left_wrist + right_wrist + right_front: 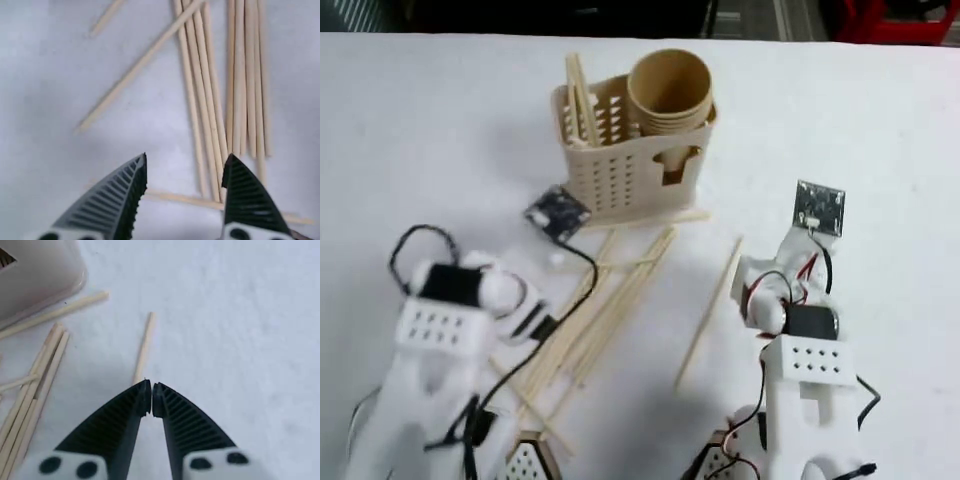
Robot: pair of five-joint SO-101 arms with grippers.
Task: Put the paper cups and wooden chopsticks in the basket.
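Left claw [187, 160] spread wide, empty, over loose pale wooden chopsticks [240, 90]. Right claw [151, 386] pinched together, empty, above single chopstick [144, 347]. Tan paper cups [668, 85] inside beige perforated basket [620, 175].

No text, label, number or sign can be read anywhere.

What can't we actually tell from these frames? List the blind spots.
- Number of paper cups: high view, they are nested and the basket wall hides their lower parts.
- Chopstick pile count: high view, sticks overlap and the near ends run under the left arm; left wrist view, cut off by the frame edge.
- Lone chopstick: right wrist view, one end hidden behind the right claw; contact unclear.
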